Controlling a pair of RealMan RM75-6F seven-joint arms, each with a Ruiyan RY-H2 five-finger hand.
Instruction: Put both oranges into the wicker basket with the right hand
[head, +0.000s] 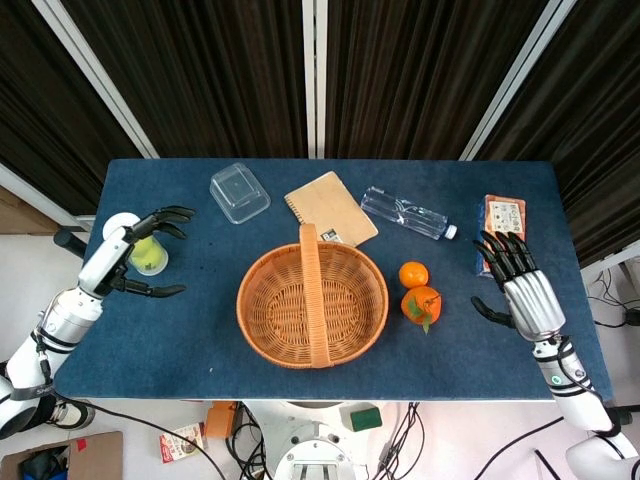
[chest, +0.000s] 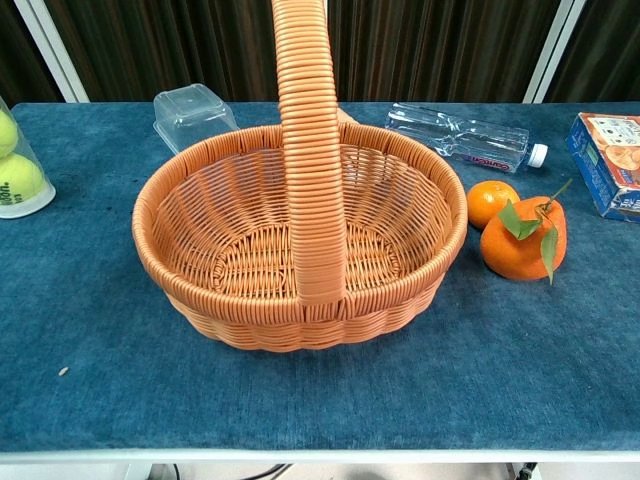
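Note:
Two oranges lie on the blue table right of the wicker basket (head: 312, 300) (chest: 300, 240): a small plain orange (head: 413, 274) (chest: 491, 201) and, touching it on the near side, a larger orange with green leaves (head: 421, 305) (chest: 522, 240). The basket is empty, its handle arching front to back. My right hand (head: 518, 290) hovers open with fingers spread, to the right of the oranges and apart from them. My left hand (head: 140, 262) is open at the table's left edge, fingers spread above a clear tube of tennis balls (head: 148, 252) (chest: 20, 170). Neither hand shows in the chest view.
Behind the basket lie a clear plastic box (head: 239, 192) (chest: 193, 113), a tan notebook (head: 331, 208) and a water bottle (head: 408, 213) (chest: 465, 139). An orange-printed carton (head: 499, 225) (chest: 606, 148) lies at the far right, just behind my right hand.

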